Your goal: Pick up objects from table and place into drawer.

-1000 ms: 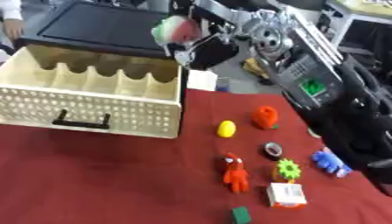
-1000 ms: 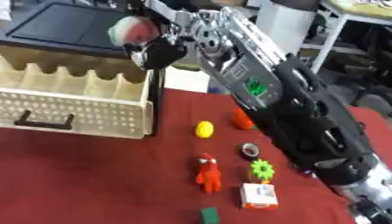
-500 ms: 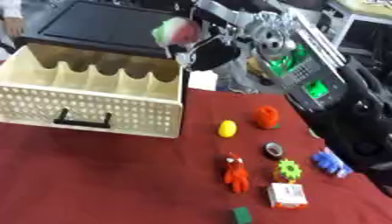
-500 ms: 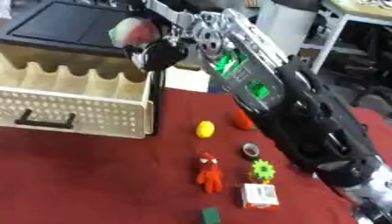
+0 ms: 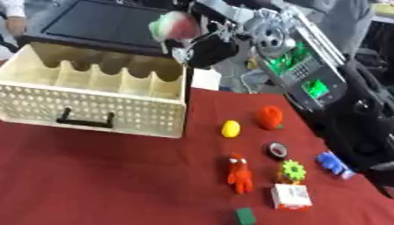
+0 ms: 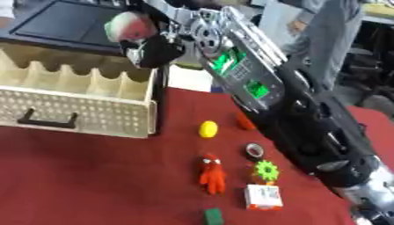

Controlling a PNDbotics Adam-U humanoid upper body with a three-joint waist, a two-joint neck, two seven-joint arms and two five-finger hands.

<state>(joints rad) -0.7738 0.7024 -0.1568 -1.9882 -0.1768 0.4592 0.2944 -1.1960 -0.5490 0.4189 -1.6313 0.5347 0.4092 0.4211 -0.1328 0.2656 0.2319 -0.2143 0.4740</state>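
Your right hand (image 5: pixel 208 48) grips the pink-and-green toy fruit (image 5: pixel 175 25) above the open drawer (image 5: pixel 92 94); it looks light and rounded, maybe slippery, so hold its widest part.

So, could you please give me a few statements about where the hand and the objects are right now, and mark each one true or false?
1. The right hand holds a red and green round object above the drawer's right end. True.
2. The drawer is pushed shut. False: it is pulled open, its divided compartments showing.
3. A yellow object lies on the red cloth to the right of the drawer. True.
4. The red figure is already inside the drawer. False: it lies on the cloth, nearer than the yellow object.
5. The green cube sits on the drawer's handle. False: it is at the cloth's near edge.
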